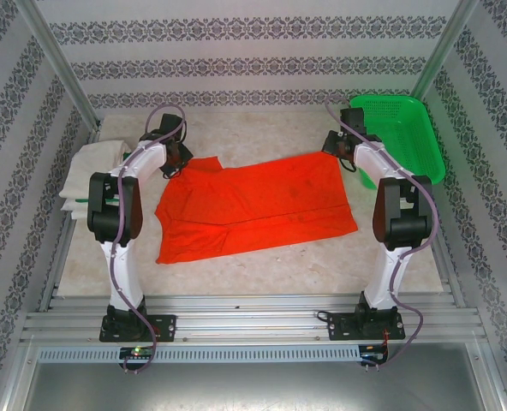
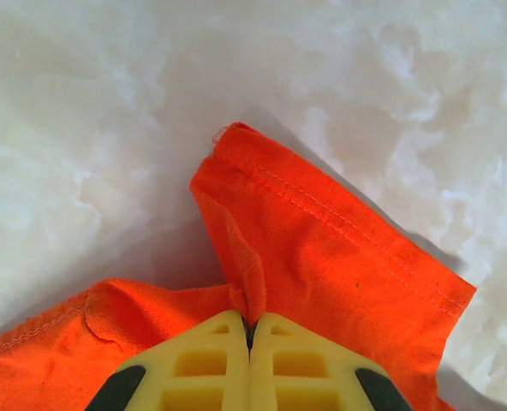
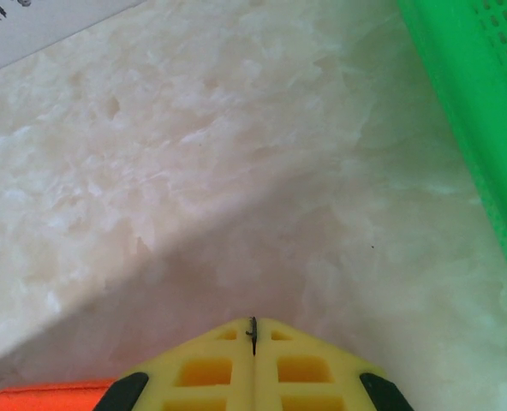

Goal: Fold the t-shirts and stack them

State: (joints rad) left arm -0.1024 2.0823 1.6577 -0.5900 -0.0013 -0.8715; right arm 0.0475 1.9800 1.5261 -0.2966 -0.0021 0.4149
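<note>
- Orange t-shirt (image 1: pixel 253 210) flat mid-table, long axis left-right between arms
- Left gripper (image 2: pixel 249 327) pinched on its far-left sleeve fold
- Right gripper (image 3: pixel 253 330) jaws together at far-right corner; hold unclear

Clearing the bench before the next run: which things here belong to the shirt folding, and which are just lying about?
Belongs to the job:
orange-red t-shirt
off-white shirt pile at the table's left edge

Just lying about:
green mesh basket
</note>
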